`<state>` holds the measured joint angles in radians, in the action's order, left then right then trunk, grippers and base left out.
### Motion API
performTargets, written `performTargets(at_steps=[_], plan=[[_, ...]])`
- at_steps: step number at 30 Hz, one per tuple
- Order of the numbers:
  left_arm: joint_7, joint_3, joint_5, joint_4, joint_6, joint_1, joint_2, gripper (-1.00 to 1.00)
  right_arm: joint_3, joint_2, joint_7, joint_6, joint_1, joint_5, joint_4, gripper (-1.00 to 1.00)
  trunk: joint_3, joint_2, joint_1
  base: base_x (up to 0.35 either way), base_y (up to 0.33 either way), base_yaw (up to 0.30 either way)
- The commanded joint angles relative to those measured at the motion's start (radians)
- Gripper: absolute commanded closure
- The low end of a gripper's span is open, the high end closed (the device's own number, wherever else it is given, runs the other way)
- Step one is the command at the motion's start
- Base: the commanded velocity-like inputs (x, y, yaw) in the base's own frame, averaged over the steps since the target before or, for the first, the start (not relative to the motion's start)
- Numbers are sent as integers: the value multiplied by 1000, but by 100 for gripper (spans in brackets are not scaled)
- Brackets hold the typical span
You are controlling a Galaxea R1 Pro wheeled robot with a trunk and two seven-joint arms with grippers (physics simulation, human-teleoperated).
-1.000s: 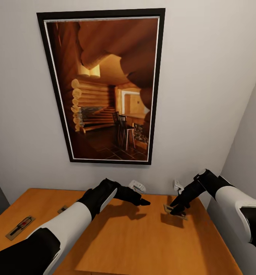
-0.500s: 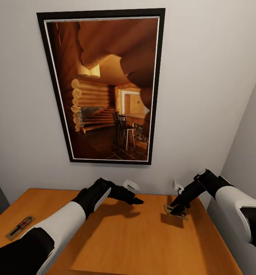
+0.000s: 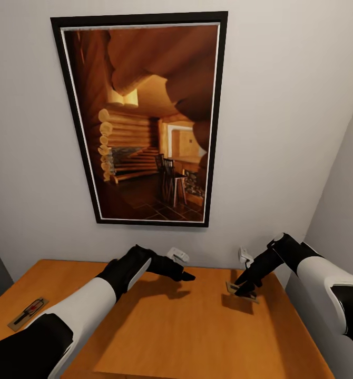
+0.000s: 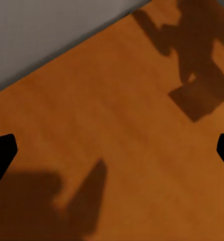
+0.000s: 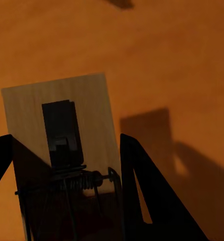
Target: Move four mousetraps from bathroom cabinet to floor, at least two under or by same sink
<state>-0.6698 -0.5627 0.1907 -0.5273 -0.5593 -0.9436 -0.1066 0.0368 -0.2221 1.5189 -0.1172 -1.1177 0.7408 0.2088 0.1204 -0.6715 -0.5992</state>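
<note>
Wire and spring detail on the held trap (image 5: pixel 59 145) shows in the right wrist view, where the right claw's (image 5: pixel 67 165) fingers clamp the board's long sides; the head view shows it lifted just off the cabinet (image 3: pixel 187 337) top, far right, tilted. A second trap (image 3: pixel 28 313) lies flat at the left edge, long axis running near-left to far-right. The left claw (image 3: pixel 184 275) hovers mid-cabinet, its fingertips wide apart in its wrist view.

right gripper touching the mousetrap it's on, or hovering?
Touching. In the right wrist view the right gripper has its fingers against both long edges of the mousetrap; the head view shows that board tilted off the cabinet top.
</note>
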Motion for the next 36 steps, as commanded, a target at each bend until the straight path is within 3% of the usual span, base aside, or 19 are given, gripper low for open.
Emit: performTargets(at_steps=[1, 10, 27, 32, 36], plan=[[2, -4, 10, 0, -8, -1, 0, -100, 4, 0, 5, -18, -1, 2, 1, 100, 2, -2, 0, 0, 0, 0], [4, -57, 10, 0, -7, -1, -3, -100, 2, 2, -14, -20, -1, 54, 3, 100, 2, -2, 0, 0, 0, 0], [7, -66, 10, 0, -7, -1, 2, -100, 7, 17, -13, -19, -1, 58, 3, 100, 2, -2, 0, 0, 0, 0], [15, -65, 8, 7, -3, -1, 13, -100, 6, 18, -14, -19, -1, 59, 2, 100, 2, -2, 0, 0, 0, 0], [42, -64, 8, 10, 0, -1, 44, -100, 5, 18, -16, -15, -1, 58, 2, 100, 2, -2, 0, 0, 0, 0]])
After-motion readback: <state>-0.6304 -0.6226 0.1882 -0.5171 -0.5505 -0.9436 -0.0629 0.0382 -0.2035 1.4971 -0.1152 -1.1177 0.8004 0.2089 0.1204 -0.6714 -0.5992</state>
